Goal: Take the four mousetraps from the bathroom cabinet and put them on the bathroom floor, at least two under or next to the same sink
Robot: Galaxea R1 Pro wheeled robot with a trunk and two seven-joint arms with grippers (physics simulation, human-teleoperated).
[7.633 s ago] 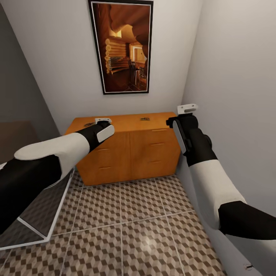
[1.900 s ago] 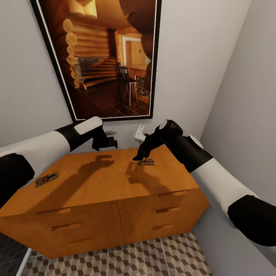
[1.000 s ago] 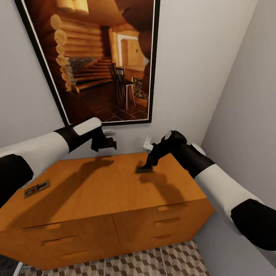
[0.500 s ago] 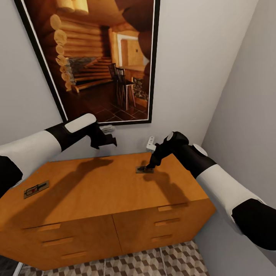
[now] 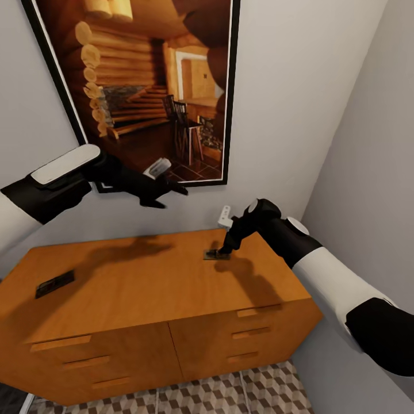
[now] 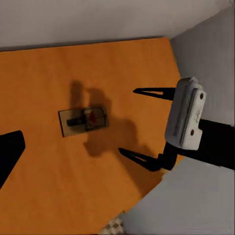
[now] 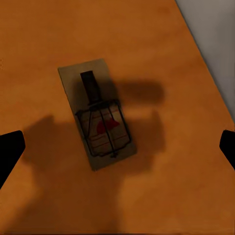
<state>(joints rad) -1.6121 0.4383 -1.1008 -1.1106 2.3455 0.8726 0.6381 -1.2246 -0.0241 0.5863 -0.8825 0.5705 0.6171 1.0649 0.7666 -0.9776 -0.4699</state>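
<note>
I am at the picking-up step: my right gripper [image 5: 218, 251] hangs just over a mousetrap [image 5: 217, 255] lying flat on the top of the wooden cabinet [image 5: 161, 287], toward its far right part, and nothing has been lifted yet. From the right wrist camera that mousetrap [image 7: 97, 114] lies between my two fingertips, which show only as dark corners at either edge of the picture, so the jaws stand wide apart and hold nothing. In the head view my fingertips seem to be at or almost on the trap, though I cannot tell whether they touch it. My left gripper [image 5: 167, 190] is raised well above the cabinet in front of the framed picture [image 5: 152, 86] on the wall, fingers spread and empty; its own camera looks down on the same trap [image 6: 83, 121] and on my right gripper [image 6: 147, 125]. A second mousetrap [image 5: 54, 283] lies near the cabinet's left edge, well apart from the first. Next, I judge, I must settle lower, close squarely on the thin slab's sides, and lift it without sliding it. I can read no brand or writing anywhere; the trap carries only a small red mark.
</note>
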